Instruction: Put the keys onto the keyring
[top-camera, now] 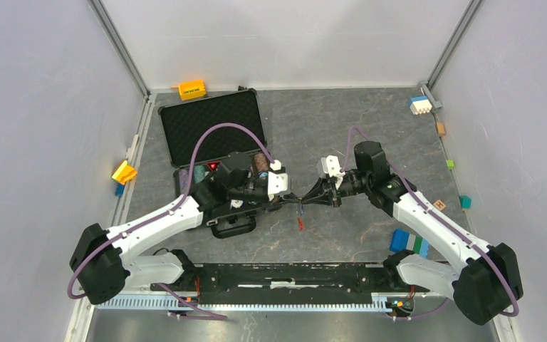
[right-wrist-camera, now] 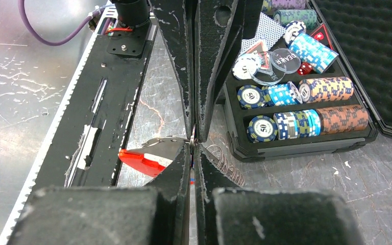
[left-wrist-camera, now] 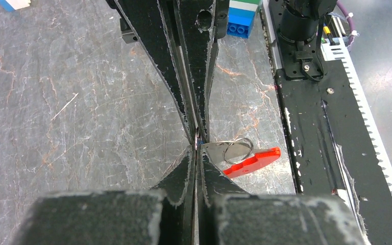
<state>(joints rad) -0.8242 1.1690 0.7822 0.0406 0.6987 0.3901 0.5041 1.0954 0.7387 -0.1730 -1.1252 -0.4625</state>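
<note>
**Q:** Right of the chip case (right-wrist-camera: 296, 145), above the table (left-wrist-camera: 81, 102): how far along?

**A:** Mid-task, I judge. The left gripper (top-camera: 288, 200) and right gripper (top-camera: 308, 201) meet tip to tip just off the case's front corner, with the keyring (left-wrist-camera: 250, 160) dangling between them. None of the keys reads as threaded on yet.

**Q:** Grips?

**A:** The left jaws are pressed together, pinching the keyring's silvery end. The right jaws are together at the same spot. I can't tell what they pinch. A blue sliver (right-wrist-camera: 191, 165) shows at their tips, maybe a key head.

**Q:** What's left?

**A:** Probably the whole threading.

**Q:** Materials?

**A:** The keyring is a thin wire loop of shiny metal with a flat red strip (right-wrist-camera: 143, 161) of glossy plastic. A silvery coil (right-wrist-camera: 224, 163) hangs at the gripper tips. The table is veined grey stone-look. The case is black with an egg-crate foam lid, holding striped poker chips (right-wrist-camera: 286, 125) in stacks.
</note>
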